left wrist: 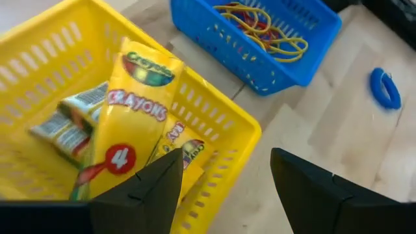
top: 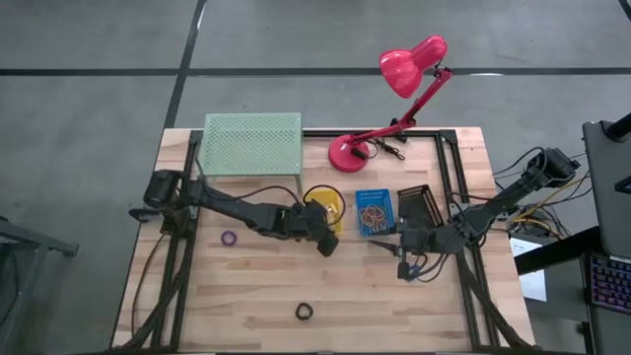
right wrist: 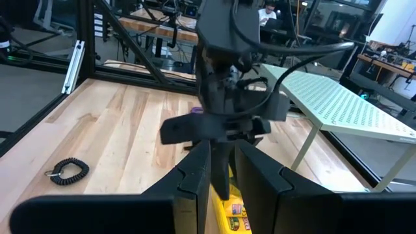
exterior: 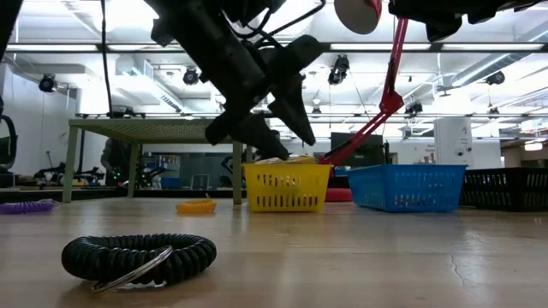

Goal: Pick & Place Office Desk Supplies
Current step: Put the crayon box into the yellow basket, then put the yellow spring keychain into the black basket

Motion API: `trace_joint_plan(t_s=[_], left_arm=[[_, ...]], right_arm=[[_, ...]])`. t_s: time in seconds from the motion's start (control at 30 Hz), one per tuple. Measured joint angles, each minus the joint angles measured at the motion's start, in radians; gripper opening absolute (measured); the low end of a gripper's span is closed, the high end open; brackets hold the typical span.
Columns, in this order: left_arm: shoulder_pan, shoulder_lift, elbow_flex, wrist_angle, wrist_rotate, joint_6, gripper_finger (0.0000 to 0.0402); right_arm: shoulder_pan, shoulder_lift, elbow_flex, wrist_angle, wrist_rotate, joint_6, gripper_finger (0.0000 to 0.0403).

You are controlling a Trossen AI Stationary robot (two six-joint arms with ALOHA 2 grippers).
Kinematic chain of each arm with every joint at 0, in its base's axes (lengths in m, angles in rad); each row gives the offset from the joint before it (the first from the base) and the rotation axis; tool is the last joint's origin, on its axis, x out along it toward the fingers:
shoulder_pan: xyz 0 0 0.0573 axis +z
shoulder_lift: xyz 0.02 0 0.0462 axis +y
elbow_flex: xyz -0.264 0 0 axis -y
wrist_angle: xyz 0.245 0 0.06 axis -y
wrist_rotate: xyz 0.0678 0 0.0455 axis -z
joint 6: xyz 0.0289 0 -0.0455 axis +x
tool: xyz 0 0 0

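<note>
Crayon packets [left wrist: 133,117] are lying in the yellow basket [left wrist: 221,110], with the left tool [left wrist: 224,188] hovering open just above its rim, apparently having released one. Rubber bands [left wrist: 266,26] are filling the blue basket [left wrist: 292,65] beside it. The right tool [top: 402,268] is waiting near the black tray [top: 419,202], fingers narrowly parted, gripping nothing.

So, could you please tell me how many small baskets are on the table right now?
3: a yellow basket mid-table beneath the left gripper, a blue basket just to its right, and a black basket right of that. None appears hidden.
</note>
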Motion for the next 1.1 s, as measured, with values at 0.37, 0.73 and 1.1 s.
trace_joint_plan(t_s=[0.37,0.73,1.1], left_arm=[[0.059,0.038,-0.007,0.037,0.0,0.032,0.0236],[0.122,0.037,-0.006,0.042,0.0,-0.01,0.0239],[0.1,0.024,-0.005,0.049,0.013,0.018,0.0239]], right_arm=[[0.0,0.0,0.0,0.0,0.0,0.0,0.0068],[0.0,0.0,0.0,0.0,0.0,0.0,0.0068],[0.0,0.0,0.0,0.0,0.0,0.0,0.0068]])
